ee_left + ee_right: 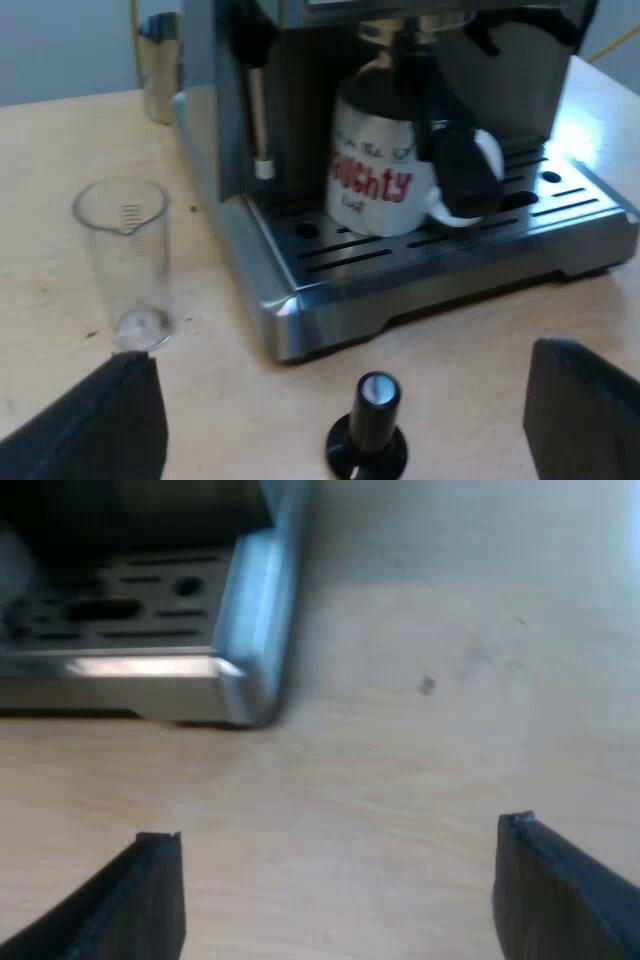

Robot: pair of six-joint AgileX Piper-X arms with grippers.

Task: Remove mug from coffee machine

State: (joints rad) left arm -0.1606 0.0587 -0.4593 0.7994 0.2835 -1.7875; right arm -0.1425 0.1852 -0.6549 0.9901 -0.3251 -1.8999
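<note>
Wooden worktop [60,150]: left gripper [342,355] and right gripper [337,830] gape wide, empty; reaching for the mug [375,170] mid drip tray [420,290], the left may topple the tamper [370,425] or measuring glass [125,260].

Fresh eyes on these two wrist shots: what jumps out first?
The white mug with red lettering, standing on the drip tray of the espresso machine. Near the left gripper, its fingers spread wide, a black-knobbed tamper and a clear measuring glass stand on the wooden table. The right gripper, open too, hovers by the tray's corner.
</note>
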